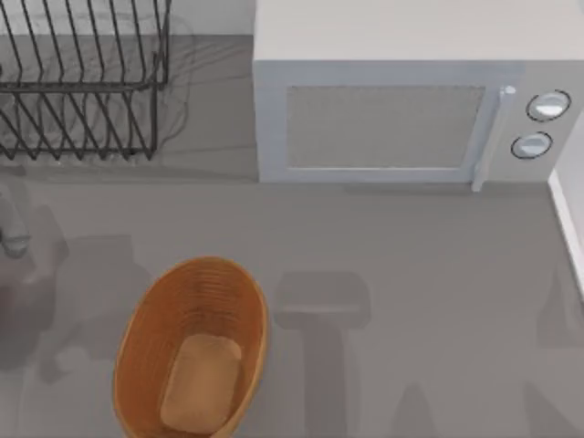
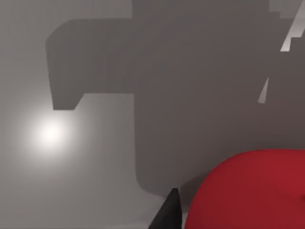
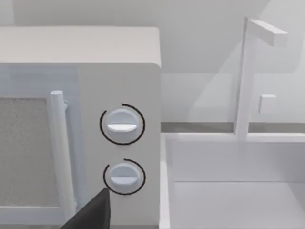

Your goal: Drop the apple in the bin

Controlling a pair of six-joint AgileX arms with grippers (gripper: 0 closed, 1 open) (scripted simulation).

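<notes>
In the left wrist view the apple [image 2: 248, 191] sits tight against a dark fingertip of the left jaws [image 2: 167, 214], so it looks gripped and carried above the bare counter [image 2: 95, 167], though I cannot tell for sure that the jaws are clamped on it. The bin [image 1: 146, 338] stands empty at the near left of the counter, so the carrying step seems in hand. Next the apple must come over the bin's opening before release, while the right jaws [image 3: 90, 212], whose state I cannot tell, face the microwave [image 3: 119, 86] at the far right.
</notes>
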